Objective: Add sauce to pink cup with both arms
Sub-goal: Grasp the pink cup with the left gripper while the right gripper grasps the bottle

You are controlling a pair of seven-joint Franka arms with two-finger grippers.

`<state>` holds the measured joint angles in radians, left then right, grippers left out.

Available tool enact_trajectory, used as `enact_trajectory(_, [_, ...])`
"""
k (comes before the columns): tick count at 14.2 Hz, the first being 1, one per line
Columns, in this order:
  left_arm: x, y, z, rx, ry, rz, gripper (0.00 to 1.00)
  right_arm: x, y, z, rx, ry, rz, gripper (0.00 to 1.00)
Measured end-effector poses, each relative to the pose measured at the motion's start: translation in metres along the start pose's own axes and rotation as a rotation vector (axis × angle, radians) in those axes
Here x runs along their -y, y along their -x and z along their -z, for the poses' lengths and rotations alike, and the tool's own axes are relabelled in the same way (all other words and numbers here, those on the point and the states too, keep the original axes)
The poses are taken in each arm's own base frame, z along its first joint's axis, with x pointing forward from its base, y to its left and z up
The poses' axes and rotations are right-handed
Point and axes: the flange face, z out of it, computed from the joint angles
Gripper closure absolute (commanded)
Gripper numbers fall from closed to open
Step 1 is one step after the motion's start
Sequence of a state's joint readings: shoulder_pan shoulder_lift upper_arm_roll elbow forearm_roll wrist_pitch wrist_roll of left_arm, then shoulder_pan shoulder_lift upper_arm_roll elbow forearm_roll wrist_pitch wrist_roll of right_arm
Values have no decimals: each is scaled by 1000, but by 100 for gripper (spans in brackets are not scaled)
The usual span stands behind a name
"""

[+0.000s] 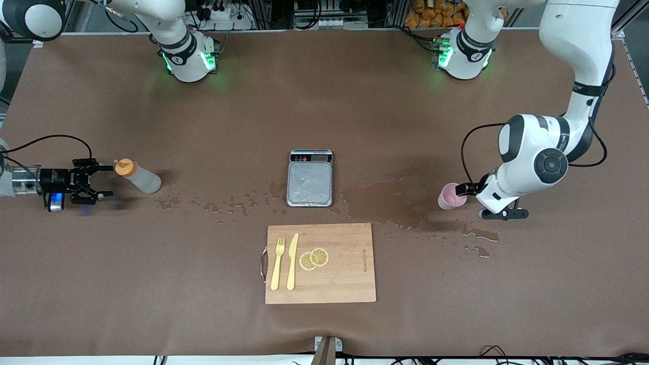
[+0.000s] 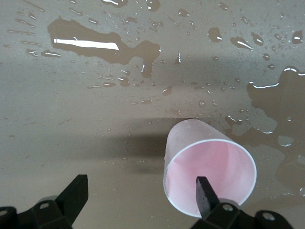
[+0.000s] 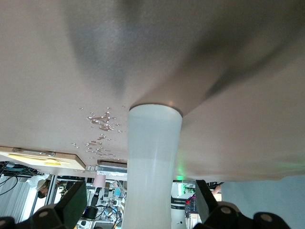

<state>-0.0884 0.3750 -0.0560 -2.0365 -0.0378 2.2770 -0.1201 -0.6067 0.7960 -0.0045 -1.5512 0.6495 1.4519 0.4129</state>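
Here we see the right tool [image 1: 96,181] spread wide just short of the upright sauce [image 1: 138,177], ungripped, and the left tool [image 2: 138,200] released, one finger inside the pink cup [image 1: 451,196] on the wet bench [image 1: 203,126]

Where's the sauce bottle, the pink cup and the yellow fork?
sauce bottle [image 1: 139,177], front view, on its whitish body.
pink cup [image 1: 451,196], front view, on its side wall.
yellow fork [image 1: 277,264], front view, on its handle.

A translucent whitish sauce bottle [image 1: 139,177] with an orange nozzle cap is being seen upright toward the right arm's end of the table. A pale pink cup [image 1: 451,196], open rim up, is standing toward the left arm's end, beside wet patches.
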Motion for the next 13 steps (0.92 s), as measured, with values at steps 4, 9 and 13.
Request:
enact_trajectory(4, [-6, -3, -18, -7, 15, 1, 44, -3, -9, -13, 38, 10, -17, 0])
enact_trajectory(9, [-10, -4, -26, -7, 25, 5, 100, 2, -7, -33, 106, 42, -20, 0])
enact_trajectory(13, [-9, -4, -23, -7, 25, 6, 100, 3, -14, -47, 126, 58, -29, 0])
